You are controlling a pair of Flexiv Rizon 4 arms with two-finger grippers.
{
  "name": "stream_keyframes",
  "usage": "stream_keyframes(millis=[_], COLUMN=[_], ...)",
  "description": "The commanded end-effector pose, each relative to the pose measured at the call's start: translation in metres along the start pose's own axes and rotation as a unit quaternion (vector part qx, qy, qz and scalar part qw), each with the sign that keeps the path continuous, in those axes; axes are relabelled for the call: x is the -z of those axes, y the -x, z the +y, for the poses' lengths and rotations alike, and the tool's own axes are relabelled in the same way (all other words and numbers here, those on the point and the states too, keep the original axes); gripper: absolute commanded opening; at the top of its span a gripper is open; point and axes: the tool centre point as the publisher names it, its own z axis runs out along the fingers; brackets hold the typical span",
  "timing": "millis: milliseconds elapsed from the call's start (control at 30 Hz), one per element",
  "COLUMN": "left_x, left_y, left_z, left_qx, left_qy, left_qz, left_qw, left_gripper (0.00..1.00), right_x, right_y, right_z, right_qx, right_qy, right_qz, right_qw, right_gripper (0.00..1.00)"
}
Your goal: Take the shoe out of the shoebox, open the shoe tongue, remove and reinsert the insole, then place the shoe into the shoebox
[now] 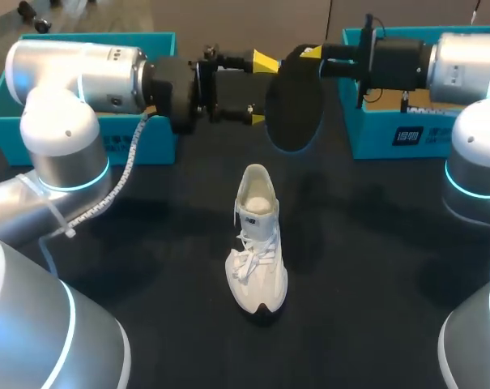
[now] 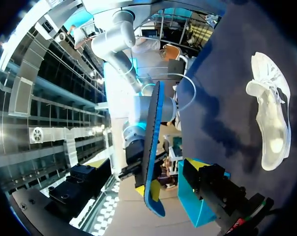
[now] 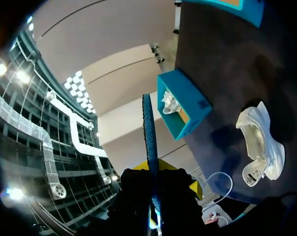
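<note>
White lace-up sneaker (image 1: 257, 243) (image 2: 271, 113) (image 3: 258, 142) stands upright on its sole near the middle of the black table (image 1: 374, 267), toe toward the robot and heel toward the far edge, with its laces loose and its mouth open. It is outside both boxes and no gripper touches it. Well above it and toward the far side hangs the black foam insole (image 1: 295, 101) (image 2: 152, 147) (image 3: 148, 132), which has a blue underside. The right gripper (image 1: 309, 55) (image 3: 155, 172) is clamped on one end of the insole, whose thin edge runs out between the two yellow tips in the right wrist view. The left gripper (image 1: 261, 87) points at the insole from the other side. Its fingers are spread wide and its tips sit just beside the insole's rim, so it is grasping nothing. The left teal cardboard shoebox (image 1: 159, 138) (image 3: 180, 108) sits at the far left of the table, partly behind the left arm, and the right wrist view shows a second white shoe (image 3: 170, 103) lying inside it. The right teal cardboard shoebox (image 1: 382, 138) (image 2: 197, 206) sits at the far right under the right arm.
</note>
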Motion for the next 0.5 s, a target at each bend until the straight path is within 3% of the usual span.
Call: stream_keyframes(millis=[33, 167, 200, 233, 367, 433, 500], left_x=[-0.0034, -0.0053, -0.0059, -0.0064, -0.0077, -0.0084, -0.0092], left_y=[-0.0030, -0.0032, -0.0035, -0.0041, -0.0057, -0.0066, -0.0074], left_z=[0.0007, 0.0016, 0.0020, 0.0024, 0.0038, 0.0044, 0.0052], left_qx=[0.001, 0.001, 0.001, 0.001, 0.001, 0.002, 0.002], left_qy=[0.005, 0.007, 0.007, 0.007, 0.007, 0.006, 0.006], left_qz=[-0.004, -0.007, -0.007, -0.008, -0.008, -0.008, -0.008], left_qw=[1.000, 1.000, 1.000, 1.000, 1.000, 1.000, 1.000], left_gripper=[0.89, 0.78, 0.71, 0.55, 0.32, 0.00, 0.00], right_x=[-0.0129, -0.0168, -0.0176, -0.0184, -0.0202, -0.0206, -0.0216], right_y=[-0.0005, 0.0013, 0.0016, 0.0017, 0.0025, 0.0028, 0.0029], right_z=[0.0038, 0.0037, 0.0036, 0.0035, 0.0034, 0.0034, 0.0031], right_qx=[-0.002, -0.005, -0.006, -0.006, -0.008, -0.008, -0.009], right_qy=[0.001, -0.001, -0.002, -0.003, -0.004, -0.005, -0.006], right_qz=[0.000, 0.001, 0.001, 0.001, 0.003, 0.004, 0.005], right_qw=[1.000, 1.000, 1.000, 1.000, 1.000, 1.000, 1.000], right_gripper=[0.00, 0.00, 0.00, 0.00, 0.00, 0.00, 0.00])
